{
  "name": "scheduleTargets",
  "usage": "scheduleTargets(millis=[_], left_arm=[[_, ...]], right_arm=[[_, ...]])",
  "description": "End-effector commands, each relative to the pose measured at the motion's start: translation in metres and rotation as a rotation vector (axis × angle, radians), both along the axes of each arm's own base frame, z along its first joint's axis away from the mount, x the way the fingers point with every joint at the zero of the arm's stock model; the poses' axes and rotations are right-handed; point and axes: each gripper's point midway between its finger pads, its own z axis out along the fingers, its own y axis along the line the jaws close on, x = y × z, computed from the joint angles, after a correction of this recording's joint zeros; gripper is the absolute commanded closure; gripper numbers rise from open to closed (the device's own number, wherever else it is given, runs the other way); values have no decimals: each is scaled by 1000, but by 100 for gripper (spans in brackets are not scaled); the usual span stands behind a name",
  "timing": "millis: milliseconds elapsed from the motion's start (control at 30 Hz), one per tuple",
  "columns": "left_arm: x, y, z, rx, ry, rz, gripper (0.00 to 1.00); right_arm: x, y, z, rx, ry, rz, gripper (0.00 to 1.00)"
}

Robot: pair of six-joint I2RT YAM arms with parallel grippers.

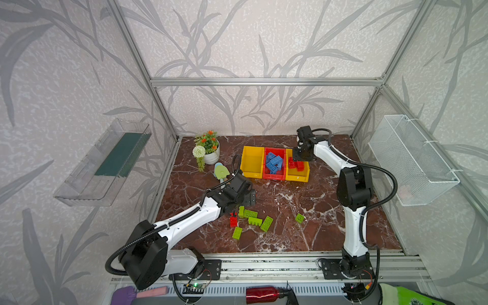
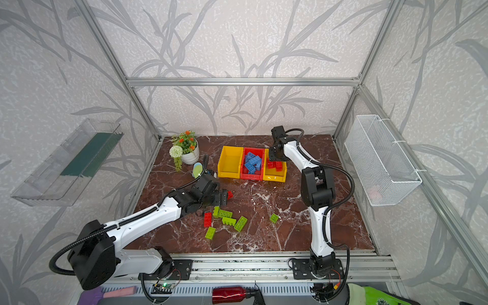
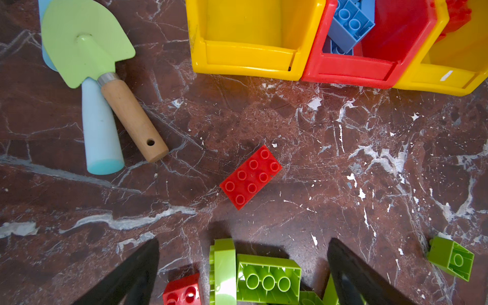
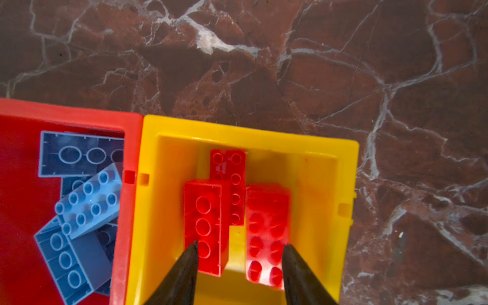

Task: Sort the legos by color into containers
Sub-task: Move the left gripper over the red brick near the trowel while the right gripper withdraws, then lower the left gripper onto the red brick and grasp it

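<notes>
Right gripper (image 4: 240, 248) hangs over the right yellow bin (image 1: 297, 177), jaws spread and pinching nothing. Three red bricks (image 4: 206, 224) lie in that bin. The one nearest a fingertip is blurred, so whether it has settled cannot be told.

Blue bricks (image 1: 274, 162) are heaped in the red bin (image 1: 274, 177). The left yellow bin (image 1: 248, 173) is empty.

Left gripper (image 3: 247, 269) hovers low over the loose cluster on the marble tabletop (image 1: 290, 200), jaws spread wide and holding nothing. Below it, lime green bricks (image 1: 250, 213) lie packed together, with a red brick (image 1: 233, 221) touching them. Another red brick (image 3: 250, 177) lies apart, nearer the bins, and a small green brick (image 1: 299, 217) sits well off to the right.

Risks noted:
- The cluster is tight, so closing here may catch two bricks, or a red with a green, and mix colours.
- Some green bricks lie on edge and may tip or skid when nudged.
- The right fingertips sit close to the binned bricks, so a careless lift may drag one out.
- The green toy trowel (image 3: 87, 45) matches the brick colour and may be mistaken for one.
</notes>
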Motion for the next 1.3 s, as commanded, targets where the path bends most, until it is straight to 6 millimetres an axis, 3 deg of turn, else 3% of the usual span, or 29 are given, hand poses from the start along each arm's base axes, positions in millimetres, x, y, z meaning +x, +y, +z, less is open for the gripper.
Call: scheduleTargets(millis=[0,200,267,567,733,933,1100,1267], left_arm=[[7,-6,7,8,-7,-36,1],[14,-6,-4,93,19,-92,3],[17,-8,-10,114,25,-114,4],[27,-3,-40,180,58,-165,9],[32,-10,-56,165,84,-237,11],[32,-21,-68,134,103,-330,13],[35,-23,-77,113,133,-351,18],[32,-24,-89,106,184,-361,34]], right_arm=[[-14,6,23,35,-10,36,34],[-44,21,52,132,-35,70,18],[-60,26,59,160,-35,88,1],[-134,19,89,235,-67,124,1],[-160,8,101,243,-130,118,1],[-176,3,114,244,-151,132,1],[-181,3,113,259,-147,135,1],[-184,2,111,259,-145,131,1]])
